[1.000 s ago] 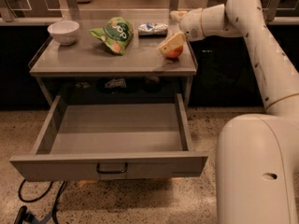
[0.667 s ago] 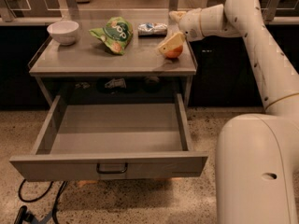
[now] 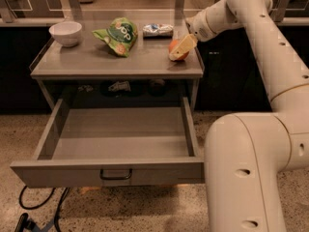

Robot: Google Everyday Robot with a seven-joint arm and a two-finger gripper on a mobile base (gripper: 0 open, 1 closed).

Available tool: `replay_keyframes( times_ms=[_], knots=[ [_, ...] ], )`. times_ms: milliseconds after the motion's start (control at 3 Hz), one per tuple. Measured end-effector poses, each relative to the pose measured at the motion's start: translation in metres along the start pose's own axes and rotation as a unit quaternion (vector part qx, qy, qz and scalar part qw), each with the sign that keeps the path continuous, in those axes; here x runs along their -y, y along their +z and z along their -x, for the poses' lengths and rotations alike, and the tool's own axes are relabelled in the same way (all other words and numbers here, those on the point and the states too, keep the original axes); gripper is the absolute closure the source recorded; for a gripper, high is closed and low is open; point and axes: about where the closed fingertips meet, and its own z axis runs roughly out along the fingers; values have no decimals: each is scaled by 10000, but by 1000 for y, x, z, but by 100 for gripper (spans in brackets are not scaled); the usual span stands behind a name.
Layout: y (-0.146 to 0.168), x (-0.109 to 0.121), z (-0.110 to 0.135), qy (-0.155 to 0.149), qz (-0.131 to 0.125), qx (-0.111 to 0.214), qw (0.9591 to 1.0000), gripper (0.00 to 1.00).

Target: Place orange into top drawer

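Smooth round orange (image 3: 173,47) rests on the matte grey metal tabletop (image 3: 96,62), right front corner, showing no long axis. The cream gripper (image 3: 181,49) lies against it; it is open, not gripping. Position unchanged since the previous frame. The top drawer (image 3: 154,170), wide and shallow, stands open below.

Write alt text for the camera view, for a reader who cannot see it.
A white robot arm's claw is at the orange on the right of a grey table top, above the top drawer, which is pulled open and empty. A white bowl, a green snack bag and a small packet also lie on the table.
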Motion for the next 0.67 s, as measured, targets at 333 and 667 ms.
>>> replay_keyframes(
  times_ms=[333,667],
  knots=[
    [-7,8,-11,86,-135,-227,9996,0],
    [-1,6,-14,150,-61,-177,9997,0]
  ],
)
